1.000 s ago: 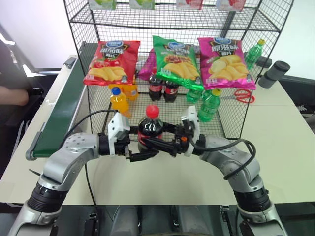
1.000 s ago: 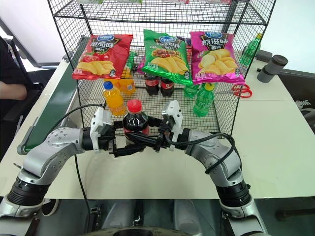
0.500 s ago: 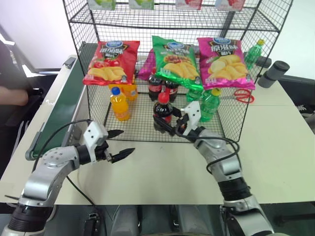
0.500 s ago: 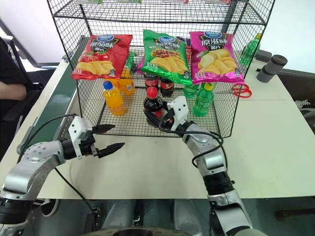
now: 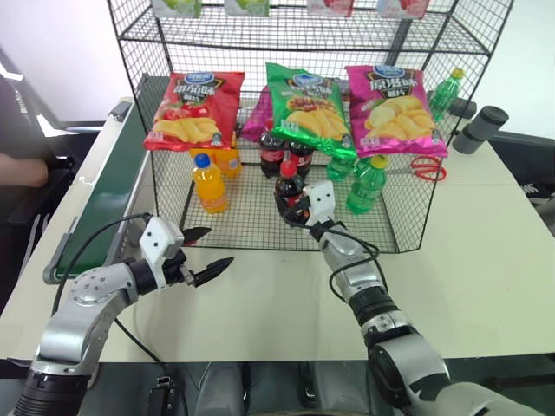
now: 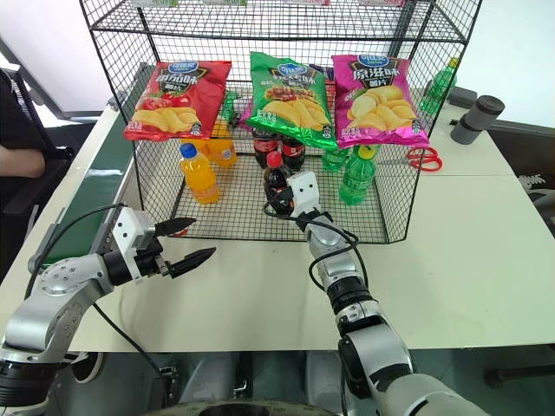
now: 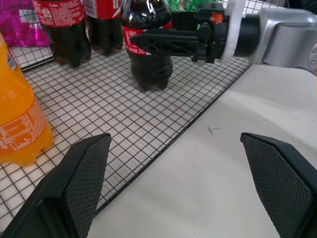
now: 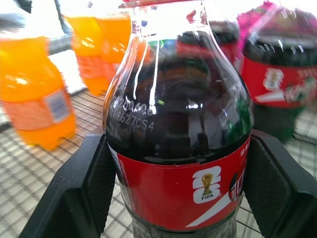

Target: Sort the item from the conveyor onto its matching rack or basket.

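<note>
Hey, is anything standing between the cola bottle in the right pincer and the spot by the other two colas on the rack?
Nothing visible does. The right pincer holds the cola bottle upright on the rack's wire floor, with bare grid between it and the two colas behind. The orange bottle stands off to the side.

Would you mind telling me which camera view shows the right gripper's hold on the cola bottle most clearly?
The right wrist view: the cola bottle stands between the right gripper's fingers, both pressed to its red label. The left wrist view shows that grip side-on above the rack floor. The head views show bottle and gripper small.
</note>
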`<state>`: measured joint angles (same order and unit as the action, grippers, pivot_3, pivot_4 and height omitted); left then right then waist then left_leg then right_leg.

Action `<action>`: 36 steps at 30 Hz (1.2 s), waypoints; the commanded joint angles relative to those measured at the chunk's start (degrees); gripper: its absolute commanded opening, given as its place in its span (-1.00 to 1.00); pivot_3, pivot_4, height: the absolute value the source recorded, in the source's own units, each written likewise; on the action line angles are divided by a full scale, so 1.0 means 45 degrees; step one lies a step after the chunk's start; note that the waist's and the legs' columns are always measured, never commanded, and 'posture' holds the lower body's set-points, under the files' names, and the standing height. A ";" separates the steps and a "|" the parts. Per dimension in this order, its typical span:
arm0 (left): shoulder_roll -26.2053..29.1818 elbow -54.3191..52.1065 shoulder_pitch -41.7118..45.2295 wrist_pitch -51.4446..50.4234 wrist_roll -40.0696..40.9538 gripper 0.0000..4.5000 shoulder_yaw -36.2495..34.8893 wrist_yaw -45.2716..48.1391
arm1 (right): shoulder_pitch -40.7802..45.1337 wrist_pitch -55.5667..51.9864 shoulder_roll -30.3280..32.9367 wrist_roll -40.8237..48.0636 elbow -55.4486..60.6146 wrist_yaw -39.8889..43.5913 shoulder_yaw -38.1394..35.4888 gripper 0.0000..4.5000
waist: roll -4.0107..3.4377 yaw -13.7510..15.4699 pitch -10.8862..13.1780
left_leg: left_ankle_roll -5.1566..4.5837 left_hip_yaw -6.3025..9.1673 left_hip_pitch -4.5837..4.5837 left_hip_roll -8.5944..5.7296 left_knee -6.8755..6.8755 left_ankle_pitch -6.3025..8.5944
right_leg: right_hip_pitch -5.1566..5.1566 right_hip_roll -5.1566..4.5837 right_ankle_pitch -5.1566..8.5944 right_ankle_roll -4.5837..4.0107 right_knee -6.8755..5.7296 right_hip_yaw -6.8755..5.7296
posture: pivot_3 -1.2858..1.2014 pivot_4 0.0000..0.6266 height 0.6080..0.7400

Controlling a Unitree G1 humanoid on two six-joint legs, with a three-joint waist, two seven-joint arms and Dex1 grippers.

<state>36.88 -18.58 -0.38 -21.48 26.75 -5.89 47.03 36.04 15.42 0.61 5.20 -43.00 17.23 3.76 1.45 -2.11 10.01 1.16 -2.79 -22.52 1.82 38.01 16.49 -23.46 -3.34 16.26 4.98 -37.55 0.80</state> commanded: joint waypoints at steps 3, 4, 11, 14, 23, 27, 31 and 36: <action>-0.0092 -0.0517 0.0181 0.0085 0.0105 0.98 -0.0151 -0.0098 | 0.0796 0.1102 -0.0112 -0.0085 -0.0829 -0.0032 -0.0379 0.33 | 0.0000 -0.0112 0.0000 | 0.0001 0.0000 0.0003 -0.0001 0.0000 0.0000 | 0.0000 -0.0002 0.0000 0.0001 -0.0007 0.0000 | 0.03 -0.52 1.00; -0.0108 -0.0525 0.0197 0.0069 0.0109 0.98 -0.0143 -0.0105 | 0.0836 0.1101 -0.0124 -0.0021 -0.0934 0.0093 -0.0429 0.33 | 0.0000 -0.0114 0.0000 | 0.0001 0.0001 0.0005 0.0001 0.0000 0.0000 | -0.0001 -0.0002 0.0000 0.0001 -0.0011 -0.0001 | 0.03 -0.52 1.00; -0.0166 -0.0502 0.0309 0.0035 0.0108 1.00 -0.0096 -0.0122 | 0.0878 0.1246 -0.0182 0.0040 -0.0972 0.0614 -0.0610 0.98 | -0.0001 -0.0128 -0.0001 | 0.0002 0.0001 0.0012 0.0002 0.0000 -0.0001 | -0.0001 -0.0002 0.0000 0.0001 -0.0024 0.0001 | 0.03 -0.52 1.00; -0.0164 -0.0524 0.0322 -0.0008 0.0141 1.00 -0.0075 -0.0119 | 0.0679 0.1412 -0.0069 -0.0184 -0.0535 0.0869 -0.0410 0.98 | -0.0001 -0.0129 -0.0001 | 0.0003 0.0001 0.0013 0.0002 0.0000 -0.0001 | -0.0002 -0.0004 0.0000 0.0001 -0.0025 0.0001 | 0.03 -0.52 1.00; -0.0146 -0.0662 0.0156 -0.0148 0.0288 1.00 -0.0202 -0.0140 | -0.1412 0.0283 0.1349 0.0333 0.3570 0.2232 -0.0425 0.98 | -0.0002 -0.0086 -0.0001 | 0.0004 0.0002 0.0012 -0.0002 -0.0002 0.0000 | 0.0000 -0.0023 0.0000 0.0000 -0.0023 0.0001 | 0.03 -0.52 1.00; -0.0128 -0.0663 0.0059 -0.0163 0.0303 1.00 -0.0271 -0.0149 | -0.2622 -0.1007 0.2680 0.0603 0.6002 0.3138 -0.0444 0.98 | -0.0005 -0.0090 -0.0002 | 0.0003 0.0002 0.0012 -0.0003 -0.0002 0.0000 | 0.0001 -0.0026 0.0000 0.0000 -0.0022 0.0002 | 0.03 -0.52 1.00; 0.0000 -0.0481 0.0071 -0.0188 0.0290 1.00 -0.0478 -0.0167 | -0.4227 -0.2875 0.4702 0.1900 0.8965 0.4814 -0.0957 0.98 | -0.0007 -0.0043 -0.0001 | 0.0002 0.0005 0.0012 -0.0002 -0.0003 0.0001 | 0.0002 -0.0026 0.0001 -0.0001 -0.0020 0.0001 | 0.03 -0.52 1.00; 0.0335 -0.0223 -0.0077 -0.0324 0.0380 1.00 -0.0977 -0.0114 | -0.6010 -0.5148 0.7141 0.3957 1.1610 0.6363 -0.2407 0.98 | -0.0013 -0.0043 -0.0003 | -0.0001 0.0005 0.0021 0.0000 -0.0003 0.0001 | 0.0017 -0.0025 0.0001 -0.0002 -0.0009 0.0000 | 0.03 -0.52 1.00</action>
<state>37.62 -19.06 -0.32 -23.13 27.66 -8.03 46.13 9.94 -5.64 30.91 19.57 4.66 43.65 -3.93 1.39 -2.30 10.00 1.16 -2.76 -22.41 1.82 37.99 16.49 -23.37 -3.45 16.27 4.97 -37.59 0.80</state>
